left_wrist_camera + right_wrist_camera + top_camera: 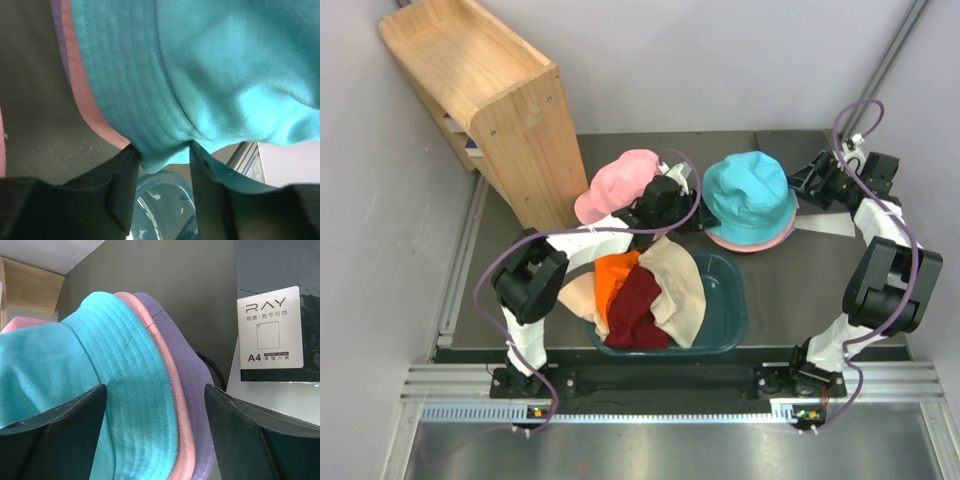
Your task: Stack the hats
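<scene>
A teal hat (750, 192) tops a stack at the right centre, over a pink brim (170, 390) and a lavender brim (192, 375). My left gripper (688, 205) (162, 150) is at the stack's left side, and the teal brim (150, 100) is bunched between its fingertips. At the stack's right side, my right gripper (807, 185) (155, 390) stands open, its fingers wide apart over the three brims. Another pink hat (620, 183) lies left of the stack. Orange (617, 275), maroon (635, 312) and beige (682, 285) hats are piled in the tub.
The dark teal tub (732, 305) sits at the front centre, between the arm bases. A wooden shelf unit (490, 100) stands at the back left, close to the pink hat. A flat A4 package (270, 332) lies on the table right of the stack.
</scene>
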Controlling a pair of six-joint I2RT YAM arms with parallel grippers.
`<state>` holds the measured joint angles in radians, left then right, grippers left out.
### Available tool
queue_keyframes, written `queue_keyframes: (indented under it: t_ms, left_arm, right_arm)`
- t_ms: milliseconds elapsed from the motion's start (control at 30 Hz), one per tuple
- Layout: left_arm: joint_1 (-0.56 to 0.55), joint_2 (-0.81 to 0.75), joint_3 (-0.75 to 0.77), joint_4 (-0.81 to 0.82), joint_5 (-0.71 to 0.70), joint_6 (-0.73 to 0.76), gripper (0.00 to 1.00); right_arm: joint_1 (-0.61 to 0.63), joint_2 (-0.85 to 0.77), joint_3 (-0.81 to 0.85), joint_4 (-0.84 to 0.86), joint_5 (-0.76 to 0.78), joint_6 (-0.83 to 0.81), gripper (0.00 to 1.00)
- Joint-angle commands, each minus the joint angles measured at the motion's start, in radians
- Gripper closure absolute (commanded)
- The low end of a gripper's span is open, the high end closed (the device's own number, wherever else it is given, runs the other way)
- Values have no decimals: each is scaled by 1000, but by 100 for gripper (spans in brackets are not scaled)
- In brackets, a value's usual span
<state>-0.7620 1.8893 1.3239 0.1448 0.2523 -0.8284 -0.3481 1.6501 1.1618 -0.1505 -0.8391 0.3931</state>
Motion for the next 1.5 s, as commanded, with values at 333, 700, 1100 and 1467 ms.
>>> queue_keyframes:
  t_ms: [333, 700, 1100, 1467]
  left_arm:
    - [4, 17, 12, 59, -102, -12, 100]
    - [65, 56, 130, -125, -96, 32, 100]
    - [87, 123, 273, -257, -91, 127, 100]
    - [87, 125, 279, -254, -93, 132, 100]
  right_arm:
    - [20, -75, 38, 14, -8, -19, 21]
    - [8, -43, 136, -17, -11, -33, 21]
    - [27, -19, 89, 57, -97, 26, 27]
    - [49, 17, 52, 72, -97, 3, 32]
